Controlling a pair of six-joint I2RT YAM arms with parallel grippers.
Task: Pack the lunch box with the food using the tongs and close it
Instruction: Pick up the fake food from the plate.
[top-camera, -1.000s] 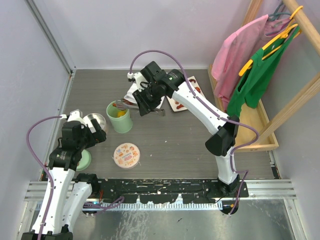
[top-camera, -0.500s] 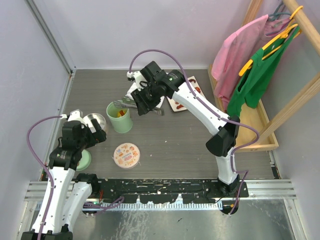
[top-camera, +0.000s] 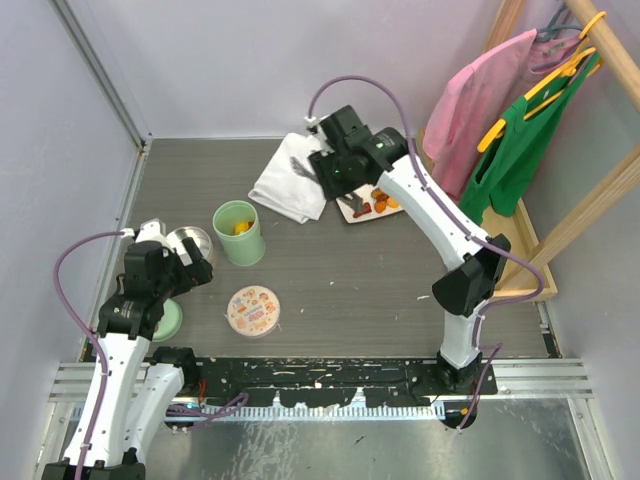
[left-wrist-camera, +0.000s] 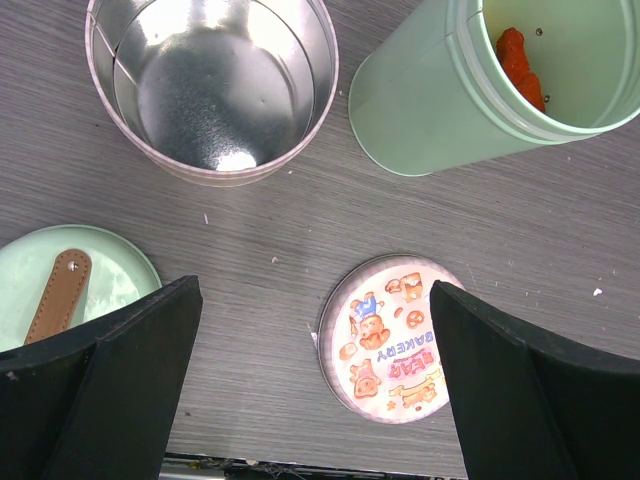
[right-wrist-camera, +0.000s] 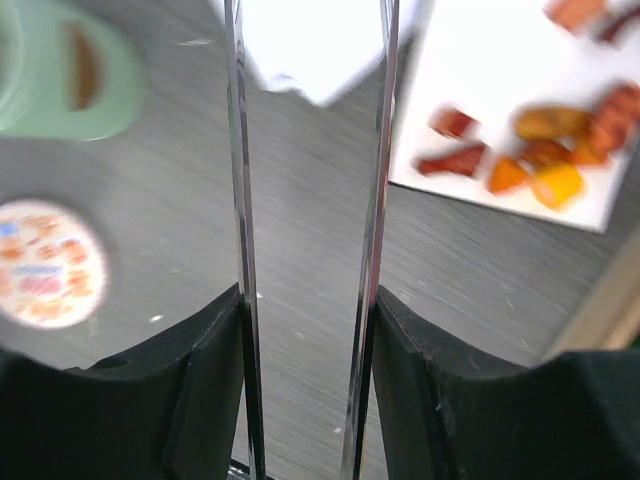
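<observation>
The mint-green lunch box (top-camera: 239, 233) stands open at the left, an orange piece (left-wrist-camera: 520, 70) inside it. More food (top-camera: 372, 203) lies on a white sheet (right-wrist-camera: 480, 80) at the back, as orange, red and brown bits (right-wrist-camera: 530, 150). My right gripper (top-camera: 338, 172) hovers by the sheet's left edge, part open, holding the tongs (right-wrist-camera: 240, 200). Their two thin metal arms run up between my fingers, spread apart, with nothing between them. My left gripper (left-wrist-camera: 312, 290) hangs open over the table beside the box. The mint-green lid (left-wrist-camera: 60, 290) with its brown knob lies at the near left.
An empty steel tin (left-wrist-camera: 215, 85) stands left of the lunch box. A round bear-print lid (top-camera: 253, 308) lies in front of it. A white cloth (top-camera: 290, 185) sits at the back. A wooden rack (top-camera: 500, 270) with pink and green garments lines the right side.
My right arm has swung with the tongs from over the lunch box to the right, to the food sheet, and the tong arms now stand wider apart. The left arm has not moved.
</observation>
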